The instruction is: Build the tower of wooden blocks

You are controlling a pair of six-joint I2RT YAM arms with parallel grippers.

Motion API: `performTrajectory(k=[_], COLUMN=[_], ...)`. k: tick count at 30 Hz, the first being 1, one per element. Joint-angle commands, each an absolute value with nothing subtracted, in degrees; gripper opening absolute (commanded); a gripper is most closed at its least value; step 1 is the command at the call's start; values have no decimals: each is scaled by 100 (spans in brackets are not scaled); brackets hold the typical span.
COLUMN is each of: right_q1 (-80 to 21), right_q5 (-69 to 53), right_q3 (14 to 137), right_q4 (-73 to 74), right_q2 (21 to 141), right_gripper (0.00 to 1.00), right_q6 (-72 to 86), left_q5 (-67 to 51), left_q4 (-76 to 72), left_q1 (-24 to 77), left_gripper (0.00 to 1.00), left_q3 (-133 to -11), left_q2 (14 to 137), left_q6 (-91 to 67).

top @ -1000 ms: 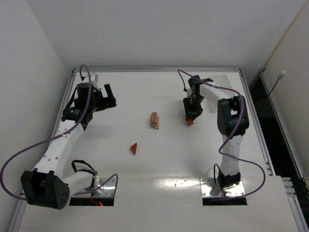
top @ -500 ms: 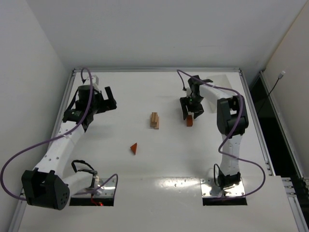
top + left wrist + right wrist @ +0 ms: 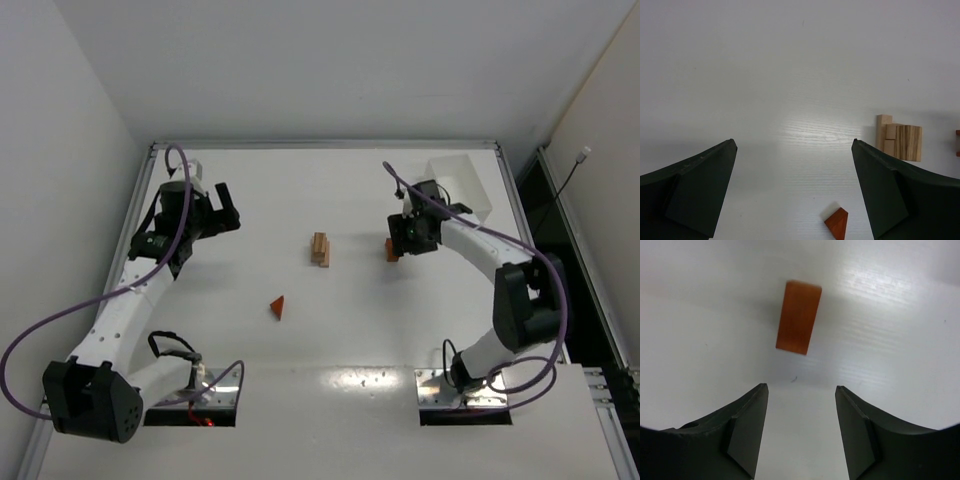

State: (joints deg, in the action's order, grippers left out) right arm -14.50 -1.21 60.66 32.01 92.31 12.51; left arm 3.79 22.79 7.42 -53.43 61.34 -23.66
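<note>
Pale wood block tower (image 3: 320, 248) sits mid-table, just a short stack. The white bin (image 3: 484, 195) is far right, can't tell what's in it. Right gripper (image 3: 800, 390) has its fingers apart, with a reddish-brown bar (image 3: 798, 317) lying loose just past them. Left gripper (image 3: 793, 145) is spread wide at far left. Red wedge (image 3: 277, 307) lies near-left of the tower.

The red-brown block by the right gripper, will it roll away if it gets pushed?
Probably not: the red-brown block has flat faces and square edges, so it should slide on the smooth white table instead. It lies flat, so tipping seems unlikely. It looks like solid wood, so likely stiff when squeezed.
</note>
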Motion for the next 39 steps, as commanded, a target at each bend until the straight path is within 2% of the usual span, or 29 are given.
performTrajectory(k=[1, 5, 10, 18, 29, 32, 35, 37, 39], right_q1=[-1512, -1573, -1573, -1626, -1679, -1679, -1731, -1731, -1784], right_q5=[237, 316, 255, -105, 53, 53, 114, 263, 325], right_q3=[5424, 4870, 4869, 5176, 5291, 5352, 5353, 5414, 5554], right_q4=[2190, 1399, 968, 773, 721, 721, 668, 816, 1018], right_q2=[8658, 8429, 8674, 9280, 9721, 9773, 9826, 9826, 9748], right_gripper=[53, 53, 53, 53, 50, 43, 21, 0, 0], right_q6=[1415, 1362, 1415, 1617, 1679, 1679, 1679, 1679, 1679], left_q5=[343, 264, 264, 334, 387, 387, 387, 448, 500], left_q4=[2022, 1960, 1960, 1960, 1960, 1960, 1960, 1960, 1960], left_q1=[729, 729, 729, 729, 729, 729, 729, 729, 729], left_gripper=[100, 100, 100, 100, 100, 100, 100, 100, 100], left_q3=[-5256, -5186, -5186, -5238, -5353, -5353, -5353, -5353, -5353], left_q2=[5994, 5994, 6056, 6161, 6267, 6267, 6267, 6267, 6267], left_q6=[-2435, -2435, -2382, -2277, -2276, -2276, -2276, -2276, -2276])
